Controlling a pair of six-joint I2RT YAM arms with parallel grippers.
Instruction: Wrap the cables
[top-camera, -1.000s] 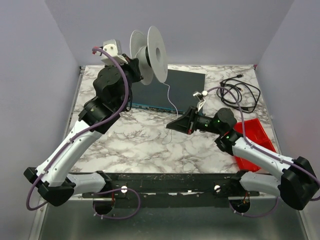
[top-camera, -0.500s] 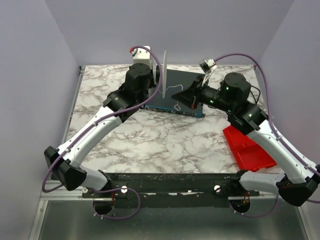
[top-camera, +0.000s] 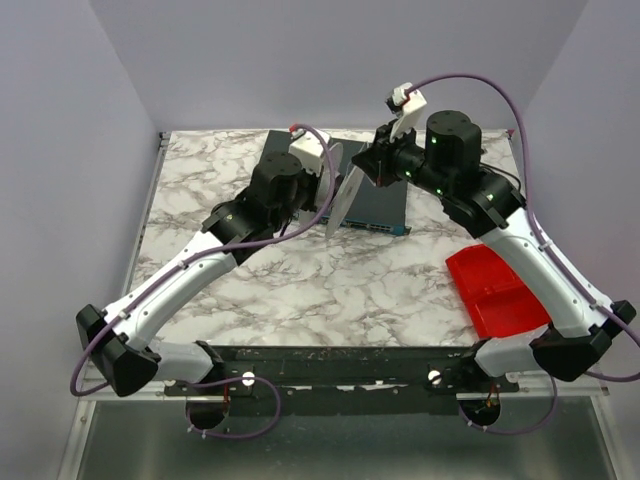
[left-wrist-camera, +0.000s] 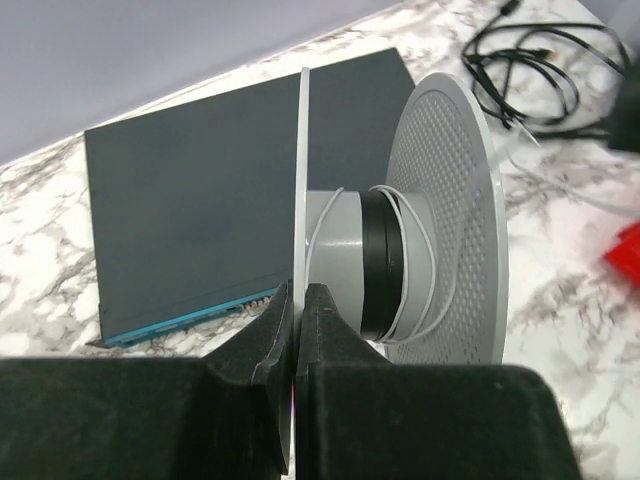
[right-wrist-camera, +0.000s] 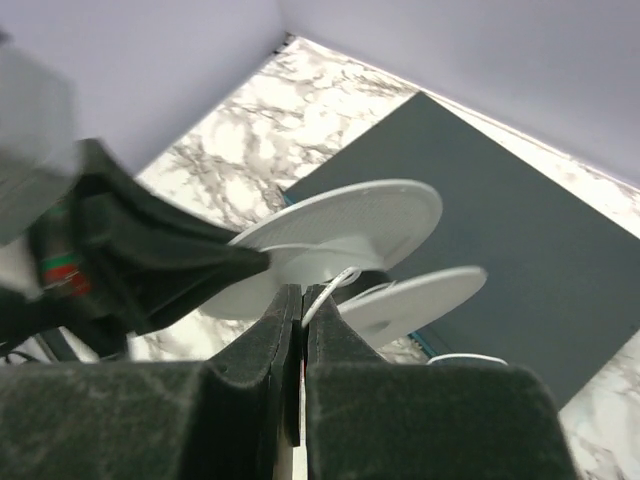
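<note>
A white spool with two perforated discs is held in the air over a dark flat box. My left gripper is shut on the edge of one spool disc. Thin white wire is wound in a few turns round the spool's grey and black hub. My right gripper is shut on the thin white wire just beside the spool, close above it in the top view.
A red tray lies at the right of the marbled table. Thicker black cords lie coiled at the far right, hidden behind my right arm in the top view. Purple walls close the back and sides.
My left gripper has lowered and turned the spool, moving it right. My right gripper has risen and swung up and back over the spool with the wire.
</note>
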